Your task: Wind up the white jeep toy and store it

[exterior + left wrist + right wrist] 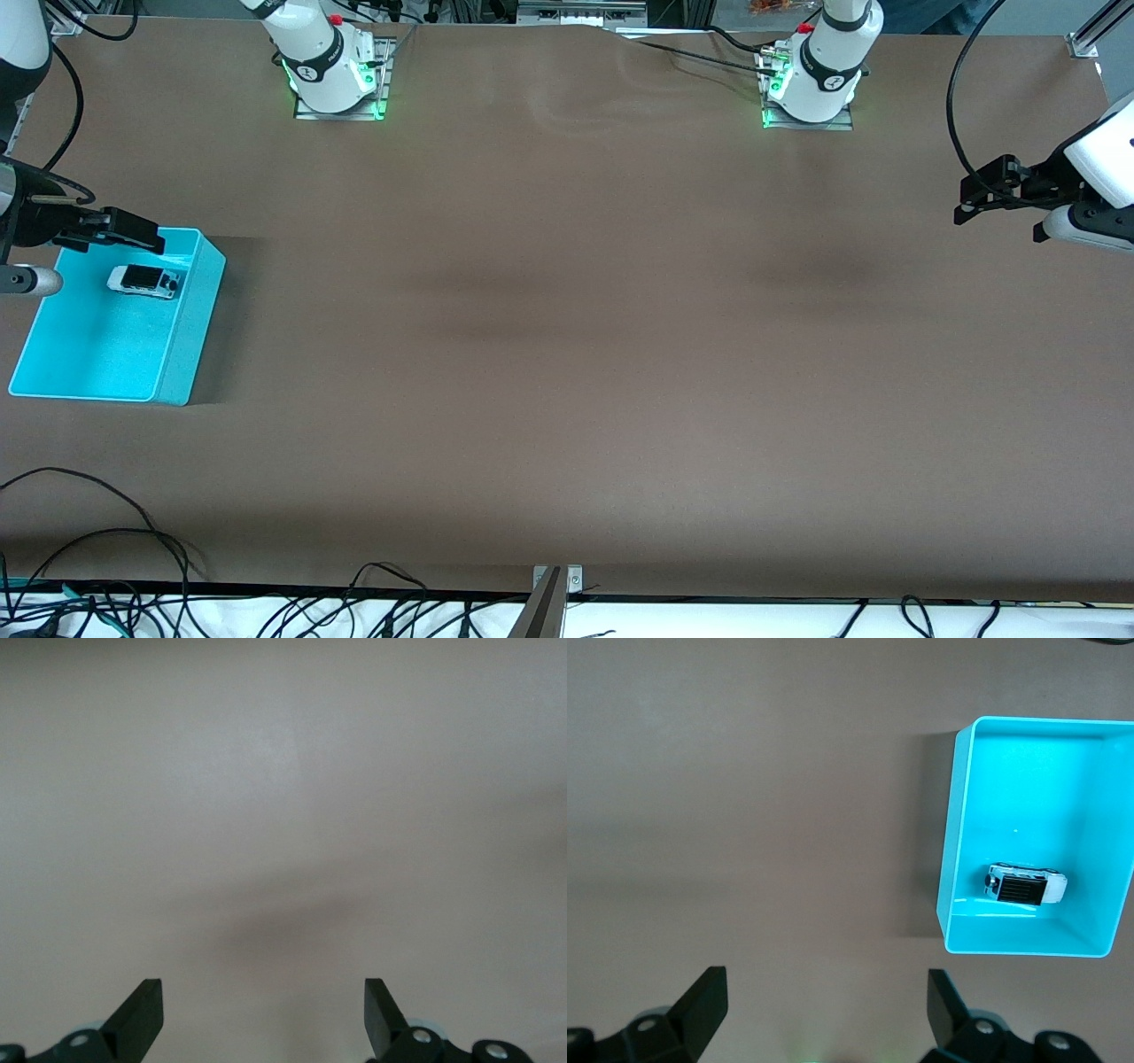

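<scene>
The white jeep toy, with its black roof, lies inside the cyan bin at the right arm's end of the table. It also shows in the right wrist view, near one wall of the bin. My right gripper is open and empty, in the air by the bin's rim, over the table beside it; its fingers frame bare brown table. My left gripper is open and empty, in the air over the left arm's end of the table, with only bare table between its fingers.
The two arm bases stand with green lights along the table's edge farthest from the front camera. Loose black cables lie at the edge nearest the front camera, with a metal bracket at its middle.
</scene>
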Motion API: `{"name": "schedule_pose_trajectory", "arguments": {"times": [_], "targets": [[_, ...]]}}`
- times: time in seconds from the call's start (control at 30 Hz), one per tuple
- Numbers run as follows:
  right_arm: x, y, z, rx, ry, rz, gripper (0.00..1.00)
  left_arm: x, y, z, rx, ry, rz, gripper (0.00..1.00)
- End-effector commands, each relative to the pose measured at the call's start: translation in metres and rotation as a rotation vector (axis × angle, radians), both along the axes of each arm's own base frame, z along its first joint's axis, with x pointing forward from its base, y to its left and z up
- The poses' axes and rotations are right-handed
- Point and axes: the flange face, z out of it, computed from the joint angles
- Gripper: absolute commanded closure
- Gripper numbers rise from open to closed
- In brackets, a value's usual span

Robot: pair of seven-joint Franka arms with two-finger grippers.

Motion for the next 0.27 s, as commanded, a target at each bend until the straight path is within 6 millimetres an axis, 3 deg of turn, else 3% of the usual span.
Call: {"name": "schedule_pose_trajectory", "arguments": {"times": [0.0, 0.23], "targets": [[-0.0024, -0.0008, 0.0, -0.013, -0.002, 0.008, 0.0, 0.0051, 0.0026, 0.0051, 0.02, -0.004, -0.002, 0.0], [-0.0024, -0.0016, -0.0001, -0.014, -0.002, 0.007, 0.0, 0.0051, 0.0052, 0.0051, 0.02, -0.004, 0.003, 0.0]]}}
